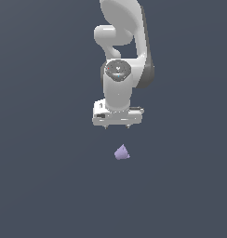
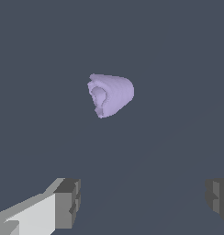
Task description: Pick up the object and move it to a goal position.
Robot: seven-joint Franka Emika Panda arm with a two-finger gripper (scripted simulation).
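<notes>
Across a flat, dark slate-grey surface (image 1: pixel 41 186) — white arm (image 1: pixel 122 51) hanging above a lone object (image 1: pixel 122 153).
Only the wrist view shows the lavender lump's hollowed, faceted face; the arm points straight down, gripper (image 1: pixel 116 126) spread wide and empty — the object lies apart from the fingers (image 2: pixel 68 202).

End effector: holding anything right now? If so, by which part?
Nothing held. The end effector is open with its fingers spread wide, and the lump lies apart from them, untouched.
</notes>
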